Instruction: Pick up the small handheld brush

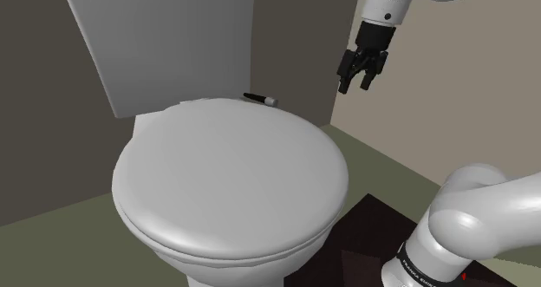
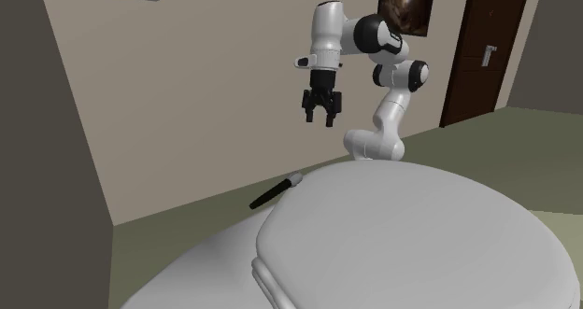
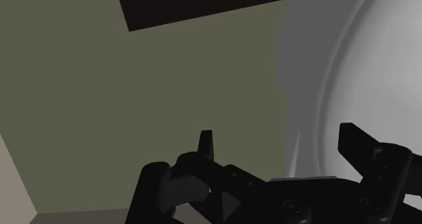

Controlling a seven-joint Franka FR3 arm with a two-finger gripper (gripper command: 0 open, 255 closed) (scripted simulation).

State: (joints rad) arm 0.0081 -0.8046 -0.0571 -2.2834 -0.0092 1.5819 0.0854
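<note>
A: Starting with the biggest thing, what is it?

B: A white toilet (image 1: 217,275) with its lid (image 1: 230,172) down. Its tank (image 1: 165,42) stands against the wall behind.

A: And the arm?

B: The arm (image 2: 392,102) rises from a dark stand (image 1: 368,233) on the olive floor (image 3: 169,87), beside the toilet on the shoulder view's right.

A: The gripper?

B: The gripper (image 1: 356,83) hangs in the air pointing down, higher than the lid and off to the shoulder view's right of it. Its two fingers stand apart with nothing between them. Past them the wrist view shows floor and the toilet's curved side.

A: Where's the brush?

B: The brush (image 1: 260,98) lies flat on the toilet's back ledge, just behind the lid and near the tank's foot. It is thin and black with a pale tip. It is well apart from the gripper, lower and to the shoulder view's left of it.
</note>
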